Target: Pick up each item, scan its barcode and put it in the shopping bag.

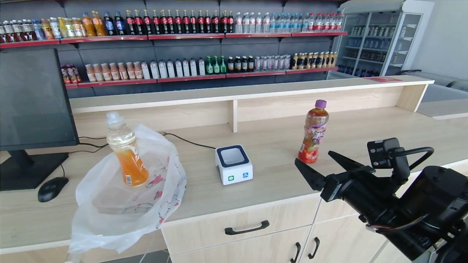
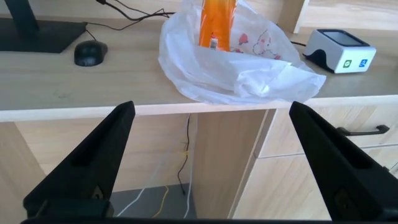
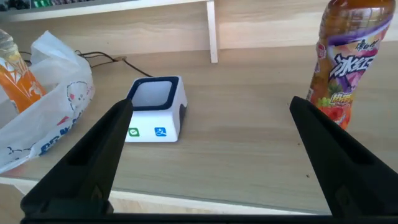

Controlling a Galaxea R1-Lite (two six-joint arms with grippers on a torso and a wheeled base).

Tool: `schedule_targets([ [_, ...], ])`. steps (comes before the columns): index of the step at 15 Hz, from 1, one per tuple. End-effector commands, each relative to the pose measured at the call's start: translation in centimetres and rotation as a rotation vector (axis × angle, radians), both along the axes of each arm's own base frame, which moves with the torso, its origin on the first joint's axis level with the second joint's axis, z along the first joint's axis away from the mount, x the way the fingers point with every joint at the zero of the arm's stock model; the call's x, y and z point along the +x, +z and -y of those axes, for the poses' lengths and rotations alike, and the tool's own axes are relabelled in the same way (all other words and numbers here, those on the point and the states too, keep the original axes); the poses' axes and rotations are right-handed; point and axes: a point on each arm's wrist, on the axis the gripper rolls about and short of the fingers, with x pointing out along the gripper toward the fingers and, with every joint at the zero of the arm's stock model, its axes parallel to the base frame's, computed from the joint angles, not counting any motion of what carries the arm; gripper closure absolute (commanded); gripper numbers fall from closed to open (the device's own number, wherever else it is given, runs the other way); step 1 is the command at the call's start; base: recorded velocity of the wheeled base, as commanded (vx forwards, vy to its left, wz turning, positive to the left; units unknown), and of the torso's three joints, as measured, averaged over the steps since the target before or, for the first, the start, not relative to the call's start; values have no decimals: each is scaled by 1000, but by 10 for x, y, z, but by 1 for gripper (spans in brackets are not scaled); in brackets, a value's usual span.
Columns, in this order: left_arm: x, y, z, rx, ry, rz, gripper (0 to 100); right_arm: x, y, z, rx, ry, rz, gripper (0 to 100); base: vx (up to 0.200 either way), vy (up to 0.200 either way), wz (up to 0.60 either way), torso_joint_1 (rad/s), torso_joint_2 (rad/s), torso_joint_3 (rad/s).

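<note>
An orange drink bottle (image 1: pixel 124 150) with a white cap stands upright inside the translucent shopping bag (image 1: pixel 124 204) at the counter's left front; the same bottle (image 2: pixel 216 23) and bag (image 2: pixel 236 65) appear in the left wrist view. A white barcode scanner (image 1: pixel 234 164) sits mid-counter. A red drink bottle (image 1: pixel 313 132) with a purple cap stands upright to its right. My right gripper (image 1: pixel 325 166) is open, just in front of and below that bottle, holding nothing. My left gripper (image 2: pixel 205 162) is open, low in front of the counter edge below the bag.
A monitor (image 1: pixel 33 106) and a black mouse (image 1: pixel 52 189) occupy the counter's far left, with cables running behind the bag. A raised wooden ledge (image 1: pixel 234 95) backs the counter. Drawers with black handles (image 1: pixel 246 229) lie below. Shelves of bottles stand behind.
</note>
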Motion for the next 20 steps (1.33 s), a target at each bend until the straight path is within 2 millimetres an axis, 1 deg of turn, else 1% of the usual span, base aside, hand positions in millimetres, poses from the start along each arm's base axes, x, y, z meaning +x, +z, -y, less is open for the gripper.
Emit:
schedule_targets([
  [1,0,0,0,0,1,1,0,-4,-2,-9,-5,38,-5,0,0,-200,600,2,2,-2],
  [3,0,0,0,0,1,1,0,-5,-3,-10,-13,42,-6,0,0,-200,600,-2,-2,-2],
  [11,0,0,0,1,1,1,0,-5,-9,-9,-27,41,-28,0,0,-200,0,2,4,2],
  [16,0,0,0,1,1,1,0,-7,-16,-9,-47,44,-56,0,0,-200,0,1,2,4],
  [19,0,0,0,1,1,1,0,-7,-16,-9,-50,45,-58,0,200,-200,0,1,2,2],
  [20,0,0,0,3,1,1,0,-7,-16,-9,-50,44,-56,0,0,0,0,0,0,0],
])
